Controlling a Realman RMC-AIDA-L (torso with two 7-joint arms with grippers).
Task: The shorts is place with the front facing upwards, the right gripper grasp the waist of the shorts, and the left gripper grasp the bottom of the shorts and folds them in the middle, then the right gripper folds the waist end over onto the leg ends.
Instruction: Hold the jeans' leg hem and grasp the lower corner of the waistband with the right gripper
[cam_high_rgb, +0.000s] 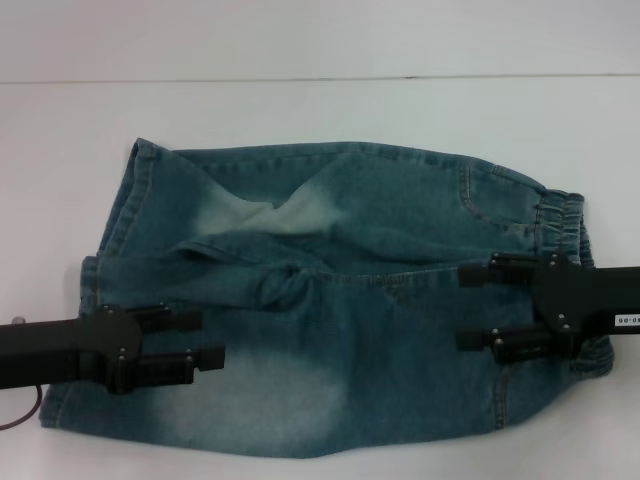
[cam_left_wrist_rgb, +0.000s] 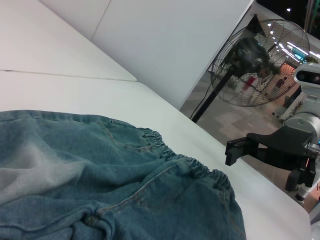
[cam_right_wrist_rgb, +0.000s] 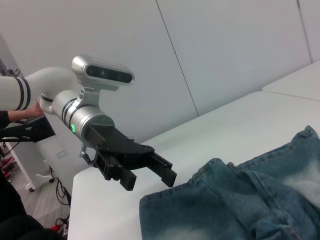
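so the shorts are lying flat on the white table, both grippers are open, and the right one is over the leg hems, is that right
Not quite. The head view shows the right gripper over the waist of the shorts, not the leg hems. The left gripper is at the hem end. The rest stands.

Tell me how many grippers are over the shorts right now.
2. The left gripper hovers open above the leg-hem end of the shorts; the right gripper hovers open above the elastic waist end.

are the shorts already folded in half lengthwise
No, the shorts lie spread flat on the table, both legs side by side, with the left gripper and right gripper open above them.
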